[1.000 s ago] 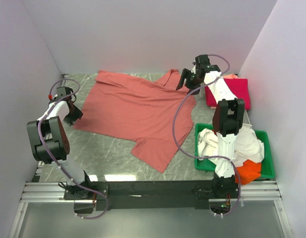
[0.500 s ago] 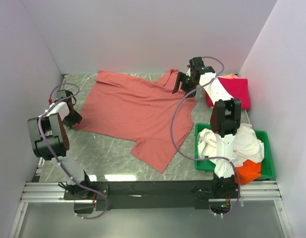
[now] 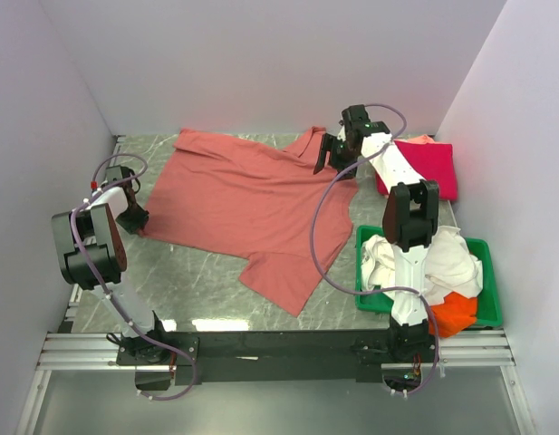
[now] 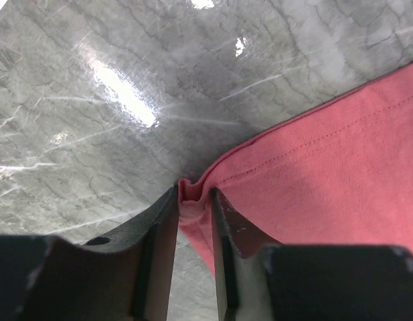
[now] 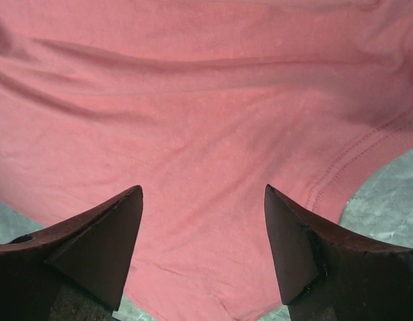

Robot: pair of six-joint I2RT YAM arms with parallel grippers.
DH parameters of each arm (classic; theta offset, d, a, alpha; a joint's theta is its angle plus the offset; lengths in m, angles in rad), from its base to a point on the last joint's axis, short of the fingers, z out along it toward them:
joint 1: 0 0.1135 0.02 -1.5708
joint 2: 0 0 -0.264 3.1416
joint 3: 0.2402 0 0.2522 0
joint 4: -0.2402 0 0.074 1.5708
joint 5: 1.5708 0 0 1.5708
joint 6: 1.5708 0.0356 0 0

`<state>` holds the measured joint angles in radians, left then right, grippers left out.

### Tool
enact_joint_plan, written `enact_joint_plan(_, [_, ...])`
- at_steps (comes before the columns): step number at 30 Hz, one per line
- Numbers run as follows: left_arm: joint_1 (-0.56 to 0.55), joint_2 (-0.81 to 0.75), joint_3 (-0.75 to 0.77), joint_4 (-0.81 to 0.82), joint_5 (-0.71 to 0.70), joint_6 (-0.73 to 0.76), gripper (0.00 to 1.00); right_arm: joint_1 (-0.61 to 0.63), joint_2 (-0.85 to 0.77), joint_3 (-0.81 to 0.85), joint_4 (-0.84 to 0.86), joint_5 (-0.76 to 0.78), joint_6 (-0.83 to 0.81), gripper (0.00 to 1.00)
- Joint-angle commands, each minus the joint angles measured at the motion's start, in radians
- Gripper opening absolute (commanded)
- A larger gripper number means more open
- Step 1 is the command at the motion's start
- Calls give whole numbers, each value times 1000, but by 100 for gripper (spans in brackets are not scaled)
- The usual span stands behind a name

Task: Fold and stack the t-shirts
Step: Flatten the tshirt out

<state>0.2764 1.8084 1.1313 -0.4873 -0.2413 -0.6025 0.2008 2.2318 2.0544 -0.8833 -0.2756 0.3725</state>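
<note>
At the left edge of the table [image 3: 170,281], the left gripper [image 3: 134,217] now sits on the left corner of the salmon-red t-shirt [image 3: 243,204]. One second ago it was a little farther from the near edge and beside the cloth; since then it has come slightly toward the near edge. In the left wrist view its jaws are closing on the folded hem corner of the salmon-red t-shirt [image 4: 326,167], and the cloth is between the left gripper [image 4: 193,194] fingers.

Near the far edge, the right gripper [image 3: 329,156] has moved a little to the left since one second ago. It stands over the right sleeve area of the same shirt. In the right wrist view the right gripper [image 5: 203,190] has its jaws wide apart above the salmon-red t-shirt [image 5: 206,134]; whether the tips touch the cloth, one cannot tell.

This shirt lies spread flat across the middle of the table, as before. The crimson-pink t-shirt [image 3: 428,168] lies folded at the far right corner. The white t-shirt [image 3: 442,258] and the orange t-shirt [image 3: 456,313] are crumpled in the green tray [image 3: 487,299] at the near right corner.
</note>
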Motion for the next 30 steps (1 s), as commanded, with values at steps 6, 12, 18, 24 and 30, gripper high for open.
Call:
enact_joint_plan(6, [6,-11,-50,6,14,27,32,84,-144,-54,-14,56,-50,79])
enact_joint_plan(12, [9,-43,-73,23,33,40,36,179,-273,-252,30,73,-49,79])
enact_joint_plan(18, [9,-67,-100,49,51,47,36,270,-415,-488,56,118,-40,79])
enact_joint_plan(24, [15,-75,-126,72,73,58,19,359,-567,-692,95,113,-12,79])
enact_joint_plan(30, [24,-104,-143,87,96,82,4,475,-681,-873,141,85,31,79])
